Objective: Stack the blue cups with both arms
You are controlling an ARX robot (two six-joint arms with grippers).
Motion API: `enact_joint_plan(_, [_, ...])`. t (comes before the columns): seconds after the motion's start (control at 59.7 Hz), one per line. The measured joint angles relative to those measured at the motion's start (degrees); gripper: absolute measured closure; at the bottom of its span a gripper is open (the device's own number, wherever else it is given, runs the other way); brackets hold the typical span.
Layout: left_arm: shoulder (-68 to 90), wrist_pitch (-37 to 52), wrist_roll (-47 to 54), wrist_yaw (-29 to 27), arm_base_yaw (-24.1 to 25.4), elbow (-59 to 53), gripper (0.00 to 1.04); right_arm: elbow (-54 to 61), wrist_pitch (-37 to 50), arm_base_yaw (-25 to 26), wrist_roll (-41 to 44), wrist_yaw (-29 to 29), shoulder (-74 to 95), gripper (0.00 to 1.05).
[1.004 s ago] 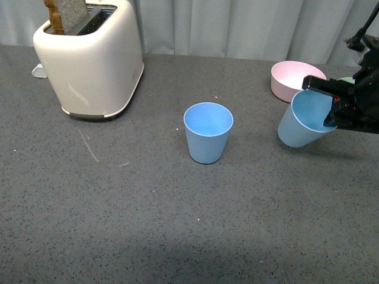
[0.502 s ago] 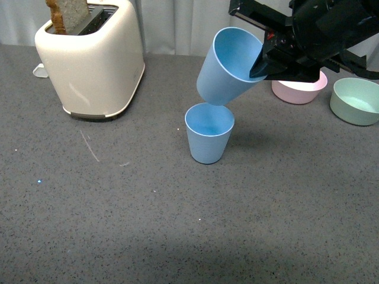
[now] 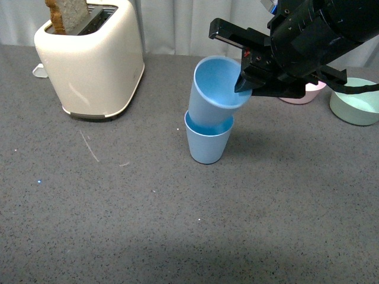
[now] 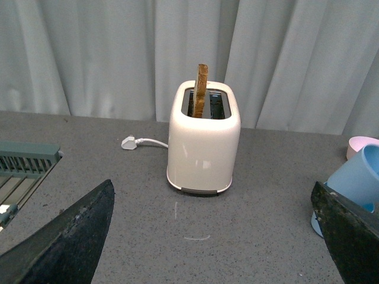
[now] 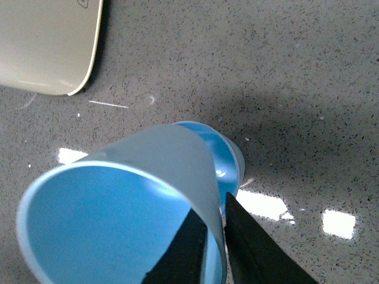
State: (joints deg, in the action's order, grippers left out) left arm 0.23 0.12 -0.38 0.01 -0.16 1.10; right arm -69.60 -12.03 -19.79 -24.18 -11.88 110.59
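Right gripper (image 3: 244, 80) is clamped on the upper cup (image 3: 212, 89), pinching the rim with one finger inside the wall and one outside, as the right wrist view shows plainly. That cup is tilted, its mouth leaning toward the gripper, and its base sits down in the mouth of the lower cup (image 3: 206, 147). It is in, but not square. The lower cup stands upright near the middle of the grey table (image 3: 118, 225). Far left at the back is the toaster (image 3: 89, 59), with a slice of bread (image 3: 65, 13) poking out of the slot. Over on the right, the pink bowl (image 3: 311, 93) is mostly hidden behind the arm, and the green bowl (image 3: 355, 105) is just beside it. The left gripper (image 4: 212, 195) is out of the front view; its own camera shows the fingers spread wide with nothing between them, facing the toaster.
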Motion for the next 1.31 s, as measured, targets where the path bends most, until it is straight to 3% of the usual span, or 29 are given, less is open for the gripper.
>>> enact_joint_plan(0.218, [0.00,0.00,0.00,0.00,0.00,0.00,0.07,0.28,2.56,0.55,2.08,2.43,0.00,0.55])
enact_joint_plan(0.318, [0.00,0.00,0.02,0.00,0.02,0.00,0.07,0.57,2.56,0.63,2.99,2.62,0.00,0.31])
enact_joint_plan(0.368, [0.00,0.00,0.02,0.00,0.00,0.00,0.07,0.85,3.37,0.59,3.54,3.65,0.00,0.25])
enact_joint_plan(0.435, [0.00,0.00,0.02,-0.02,0.00,0.00,0.07,10.56,27.19,0.17,11.39,19.63,-0.52,0.36])
enact_joint_plan(0.502, [-0.04,0.00,0.07,0.02,0.00,0.00,0.07,20.20,45.64,0.77,16.63,26.75,-1.60,0.47])
enact_joint_plan(0.586, [-0.02,-0.07,0.07,-0.20,0.00,0.00,0.07,29.75,65.55,2.58,20.50,27.76,-3.96,0.60])
enact_joint_plan(0.67, [-0.02,-0.09,0.07,-0.15,0.00,0.00,0.07,36.11,76.83,4.74,22.45,26.62,-10.08,0.74])
enact_joint_plan(0.854, [-0.02,-0.09,0.07,-0.09,0.00,0.00,0.07,46.75,79.73,8.37,24.00,23.47,-19.96,1.04])
enact_joint_plan(1.306, [-0.02,-0.09,0.09,-0.11,0.00,0.00,0.07,61.11,74.25,13.84,24.04,17.84,-38.71,1.04])
